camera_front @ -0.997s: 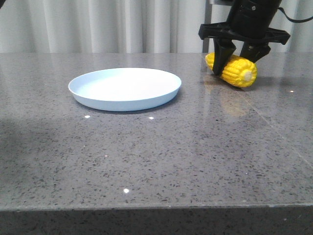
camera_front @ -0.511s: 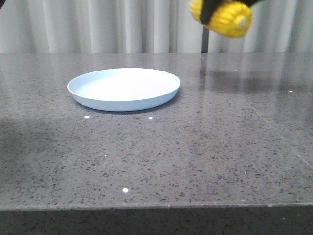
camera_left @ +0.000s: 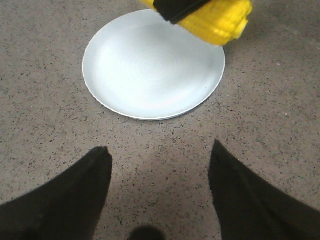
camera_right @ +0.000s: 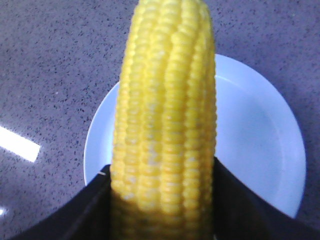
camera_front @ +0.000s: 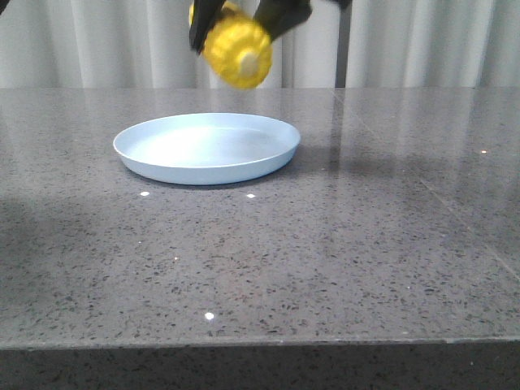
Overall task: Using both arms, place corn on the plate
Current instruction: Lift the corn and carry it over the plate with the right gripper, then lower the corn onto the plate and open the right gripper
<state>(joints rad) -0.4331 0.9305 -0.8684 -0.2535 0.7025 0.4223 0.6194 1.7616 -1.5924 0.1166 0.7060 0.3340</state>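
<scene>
front view: i log the corn point(camera_front: 236, 52) held in the air above the far part of the plate point(camera_front: 207, 147), pale stub end facing the camera. the right gripper point(camera_front: 244, 20) has its black fingers point(camera_front: 202, 24) closed on either side of the cob, the rest cut off by the picture's edge. the plate sits bare on the grey speckled tabletop point(camera_front: 325, 244), left of centre, white curtain point(camera_front: 97, 41) behind.

left wrist view: left gripper point(camera_left: 159, 165) hangs over the tabletop near the plate point(camera_left: 100, 80), its two dark fingers point(camera_left: 75, 195) spread wide with nothing between them. the corn point(camera_left: 220, 20) shows at the plate's far rim, a black finger across it.

right wrist view: corn point(camera_right: 167, 115) fills the middle, lengthwise, rows of kernels plain. right gripper point(camera_right: 162, 200) fingers point(camera_right: 95, 210) press against both sides of its near end. the plate point(camera_right: 255, 135) lies directly beneath, grey tabletop around it.
</scene>
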